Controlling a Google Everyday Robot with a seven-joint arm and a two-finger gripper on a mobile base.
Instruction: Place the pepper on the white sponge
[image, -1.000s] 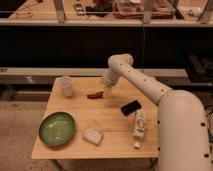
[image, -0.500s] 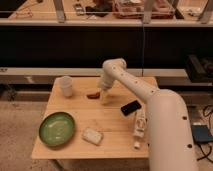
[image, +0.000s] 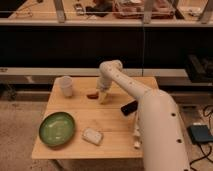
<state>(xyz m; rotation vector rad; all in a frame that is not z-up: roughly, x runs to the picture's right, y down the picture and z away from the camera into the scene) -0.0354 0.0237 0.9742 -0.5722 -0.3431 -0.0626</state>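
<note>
The gripper (image: 102, 97) hung low over the wooden table (image: 112, 122) in the centre of the frame, jaws spread and holding nothing. The pepper (image: 92, 95) lay on the tabletop just left of the fingertips; contact could not be made out. The white sponge (image: 92, 135) sat well apart, lower in the frame, beside the green plate (image: 57, 129).

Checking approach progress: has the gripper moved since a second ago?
Yes. The gripper has shifted toward the white cup and now sits close beside the pepper, on the side away from the cup.
</note>
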